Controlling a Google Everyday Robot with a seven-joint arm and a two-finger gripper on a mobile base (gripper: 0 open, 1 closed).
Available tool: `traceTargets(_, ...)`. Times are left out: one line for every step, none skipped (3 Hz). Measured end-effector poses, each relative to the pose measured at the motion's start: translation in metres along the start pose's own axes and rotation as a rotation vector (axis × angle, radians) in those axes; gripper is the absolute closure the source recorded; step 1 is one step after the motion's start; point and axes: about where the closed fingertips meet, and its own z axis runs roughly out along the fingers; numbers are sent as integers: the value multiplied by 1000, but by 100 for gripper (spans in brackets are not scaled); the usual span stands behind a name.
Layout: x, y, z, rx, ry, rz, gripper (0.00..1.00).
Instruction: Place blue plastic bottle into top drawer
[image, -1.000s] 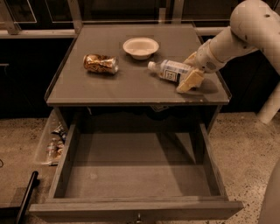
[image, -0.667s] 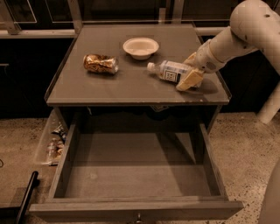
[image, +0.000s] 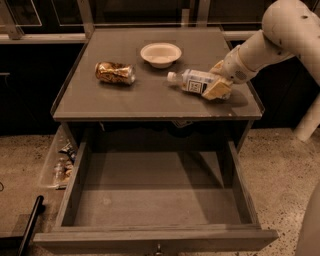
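Speckled floor (image: 280, 165) surrounds a grey cabinet. At 6 o'clock the top drawer (image: 150, 195) stands pulled out. A clear plastic bin (image: 57, 167) of packets lies beside it at 9 o'clock. On the counter (image: 150, 102) above, the blue plastic bottle (image: 192, 81) lies on its side at 3 o'clock, cap toward 9 o'clock. The gripper (image: 218, 87) covers its base end and clamps the bottle.

Hazards:
- A round bottle held by one end may pivot or slip.
- A roll toward 9 o'clock could strike the dented can (image: 115, 73).
- A roll toward 11 o'clock could strike the white bowl (image: 160, 54).
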Motion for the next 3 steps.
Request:
traceTargets(-4, 15, -16, -5, -53, -11, 100)
traceTargets(-2, 38, -38, 8, -135, -53, 100)
traceTargets(6, 69, -61, 65, -140, -133, 100)
